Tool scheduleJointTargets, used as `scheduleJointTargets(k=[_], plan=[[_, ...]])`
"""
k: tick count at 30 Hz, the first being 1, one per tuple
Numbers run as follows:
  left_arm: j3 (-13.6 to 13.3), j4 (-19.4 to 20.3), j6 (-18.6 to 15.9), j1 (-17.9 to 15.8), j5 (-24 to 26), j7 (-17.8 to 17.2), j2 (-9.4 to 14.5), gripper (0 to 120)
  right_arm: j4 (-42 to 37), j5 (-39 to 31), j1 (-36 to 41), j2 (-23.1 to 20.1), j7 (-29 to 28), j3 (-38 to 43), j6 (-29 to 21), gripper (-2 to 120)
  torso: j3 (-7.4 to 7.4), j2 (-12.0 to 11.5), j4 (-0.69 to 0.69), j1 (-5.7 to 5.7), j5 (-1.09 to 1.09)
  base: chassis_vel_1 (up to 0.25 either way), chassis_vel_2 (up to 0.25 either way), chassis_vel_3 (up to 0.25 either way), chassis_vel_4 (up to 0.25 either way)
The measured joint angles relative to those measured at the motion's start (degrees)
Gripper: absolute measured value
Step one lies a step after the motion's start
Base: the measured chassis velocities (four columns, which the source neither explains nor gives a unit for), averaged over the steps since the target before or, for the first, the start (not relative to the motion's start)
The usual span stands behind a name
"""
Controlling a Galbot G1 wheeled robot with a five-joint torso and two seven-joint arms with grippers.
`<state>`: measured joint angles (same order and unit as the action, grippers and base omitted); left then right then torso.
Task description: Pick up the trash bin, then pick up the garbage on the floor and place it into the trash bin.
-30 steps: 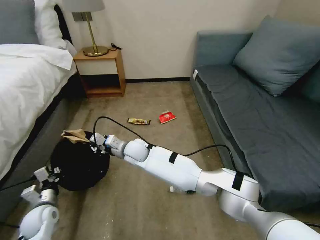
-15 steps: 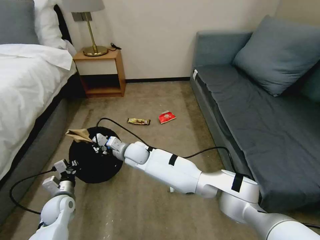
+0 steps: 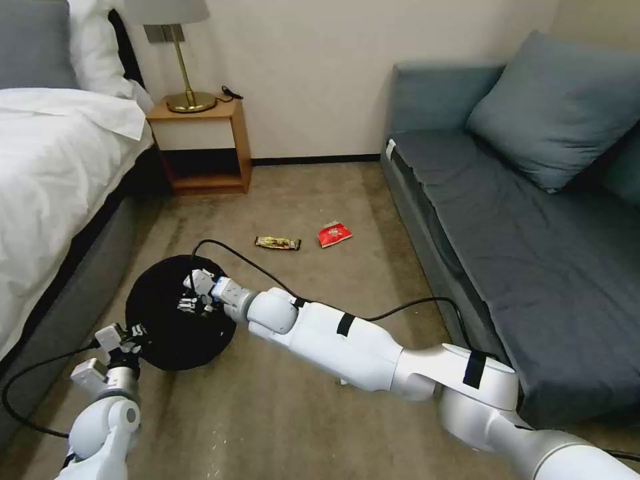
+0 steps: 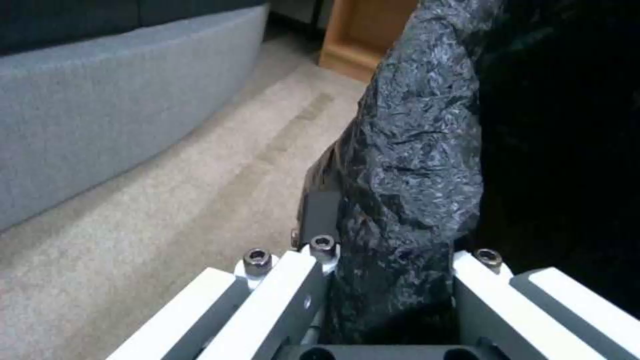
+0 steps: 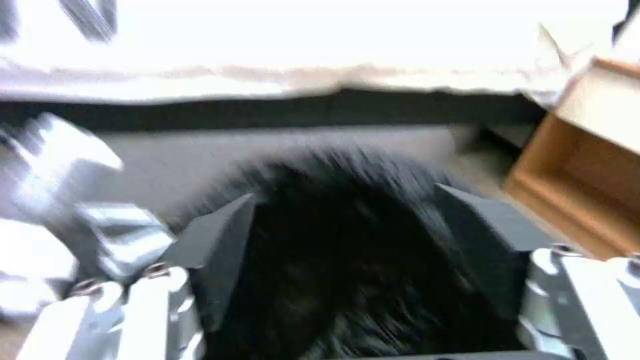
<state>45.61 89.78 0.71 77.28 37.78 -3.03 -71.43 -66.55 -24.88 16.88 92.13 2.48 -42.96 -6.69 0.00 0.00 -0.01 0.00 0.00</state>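
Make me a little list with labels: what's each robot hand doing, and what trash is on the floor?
left gripper: shut on the trash bin's bag-lined rim
right gripper: open, over the bin's mouth
gold-brown bar wrapper: on the carpet, beyond the bin
red snack packet: on the carpet beside the wrapper, apart from it

Your right gripper (image 3: pixel 192 292) hangs spread over the bin (image 3: pixel 167 327), which your left gripper (image 3: pixel 130 333) grips at its near-left rim.

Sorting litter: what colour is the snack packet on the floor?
Red, with white markings; the snack packet shows best in the head view.
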Motion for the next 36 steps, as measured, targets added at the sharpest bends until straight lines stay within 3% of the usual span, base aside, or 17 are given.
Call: scheduleJointTargets(k=[2, 4, 6, 9, 10, 13, 14, 19, 25, 36], plan=[[0.0, 0.1, 0.0, 0.0, 0.0, 0.0, 0.0, 2, -0.9, -0.2, 0.0, 0.0, -0.1, 0.0, -0.3, 75, 0.0, 0.0, 0.0, 0.0, 0.0, 0.0, 0.0, 0.0, 0.0], [0.1, 0.3, 0.3, 0.3, 0.0, 0.0, -0.1, 2, -8.4, -2.9, 0.1, -1.1, 1.5, 0.4, -6.1, 88, -0.01, 0.0, 0.04, 0.0, 0.01, 0.0, 0.0, 0.0, 0.0], [0.3, 0.4, 0.3, 0.4, -0.1, 0.0, -0.1, 2, -10.3, -3.4, 0.4, -2.5, 2.8, 0.7, -7.8, 93, -0.01, 0.0, 0.05, 0.0, 0.01, 0.0, 0.0, 0.0, 0.0], [0.7, 0.6, 0.7, 0.9, -0.1, 0.1, 0.0, 2, -15.5, -2.5, 2.6, -10.8, 7.9, 1.3, -11.3, 100, -0.01, 0.0, 0.02, 0.0, 0.01, 0.0, 0.0, 0.0, 0.0], [1.0, 0.7, 0.7, 1.0, -0.1, 0.2, 0.1, 2, -16.8, -0.9, 4.4, -14.8, 10.1, 2.0, -11.4, 100, -0.01, 0.0, -0.03, 0.0, 0.0, 0.0, 0.0, 0.0, 0.0], [1.0, 0.8, 0.8, 1.1, -0.1, 0.2, 0.1, 2, -17.0, -0.5, 5.0, -15.6, 10.8, 2.2, -11.3, 100, -0.01, 0.0, -0.02, 0.0, 0.01, 0.0, 0.0, 0.0, 0.0], [1.4, 1.3, 0.8, 1.5, 0.0, 0.2, 0.2, 2, -17.1, 5.2, 9.7, -21.6, 15.7, 5.0, -9.6, 100, 0.0, 0.0, -0.05, 0.0, 0.0, 0.0, 0.0, 0.0, 0.0], [1.9, 2.4, 0.8, 2.2, 0.0, 0.2, 0.3, 2, -15.2, 14.4, 17.4, -28.2, 21.9, 12.3, -6.5, 100, -0.01, 0.0, 0.0, 0.0, 0.02, 0.0, 0.0, 0.0, 0.0], [1.8, 3.2, 0.5, 2.3, -0.2, 0.1, 0.1, 2, -13.3, 19.8, 22.6, -32.2, 26.4, 18.4, -3.9, 100, 0.0, 0.0, 0.0, 0.0, 0.02, 0.0, 0.0, 0.0, 0.0], [1.2, 4.2, 0.1, 2.4, -1.8, -0.2, -1.3, 2, -11.5, 24.0, 31.3, -35.2, 29.6, 24.9, -1.2, 100, 0.0, 0.0, -0.01, 0.0, 0.02, 0.0, 0.0, 0.0, 0.0]])
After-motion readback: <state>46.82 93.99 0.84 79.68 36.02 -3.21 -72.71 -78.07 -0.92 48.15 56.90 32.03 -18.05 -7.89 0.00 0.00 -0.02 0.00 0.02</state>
